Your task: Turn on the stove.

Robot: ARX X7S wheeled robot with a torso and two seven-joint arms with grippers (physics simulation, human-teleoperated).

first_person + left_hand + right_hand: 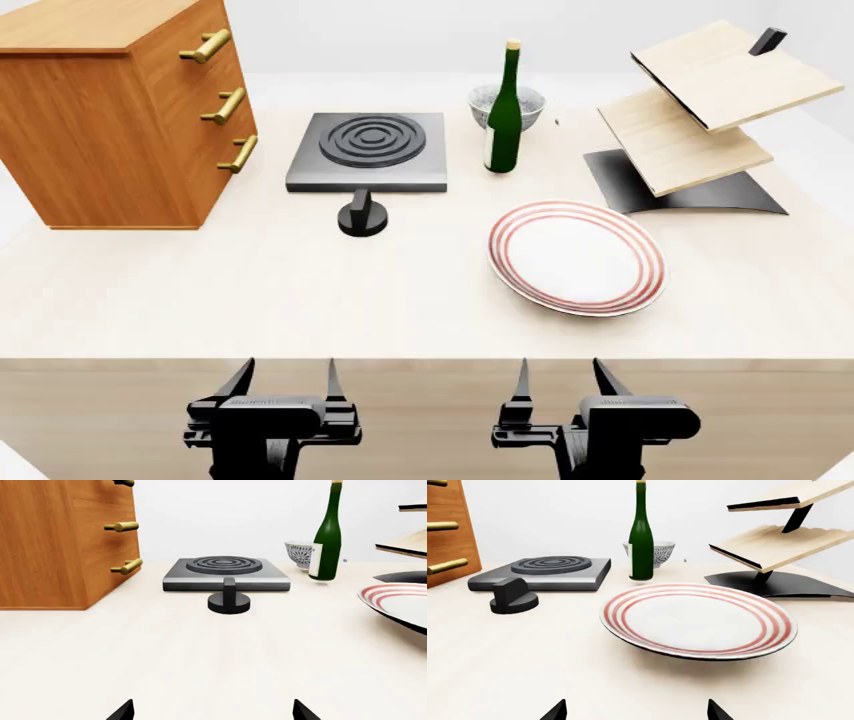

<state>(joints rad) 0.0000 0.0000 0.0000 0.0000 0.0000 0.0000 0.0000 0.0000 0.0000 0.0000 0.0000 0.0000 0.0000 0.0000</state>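
The knob (pixel 363 216) is sitting just below the stove (pixel 368 151), upper left of the head view. Both pincers, left (pixel 284 380) and right (pixel 558 378), are waiting released. Reaching carelessly could be bumping the bottle (pixel 505 110).

Counted on the surface (pixel 200 300): one stove (pixel 368 151), one knob (pixel 362 217), one plate (pixel 577 257), one bottle (pixel 505 108), one bowl (pixel 530 100). One drawer cabinet (pixel 114 115) with three handles; one two-tier rack (pixel 694 120). Two end effectors: left (pixel 286 382), right (pixel 561 380).

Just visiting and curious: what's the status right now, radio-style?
Left tool and right tool open, empty, at table's near edge. Knob untouched, in front of stove. Path from left tool to knob open; plate off to right.
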